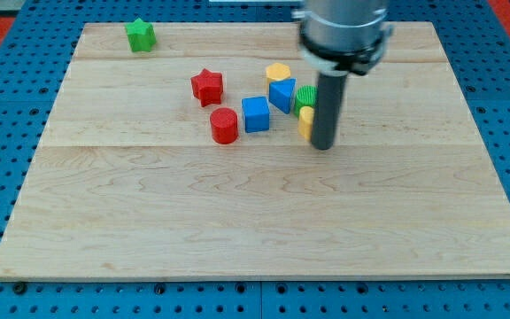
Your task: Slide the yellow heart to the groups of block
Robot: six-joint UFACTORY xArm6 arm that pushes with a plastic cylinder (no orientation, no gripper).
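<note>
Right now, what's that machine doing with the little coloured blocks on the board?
An arm is pushing blocks with a dark rod. My tip sits at the view's right of a yellow block, partly hidden behind the rod, so its heart shape is hard to confirm. That block is already close to the group: green block, blue block, yellow hexagon, blue cube, red cylinder, red star. A green star sits alone at the top left.
</note>
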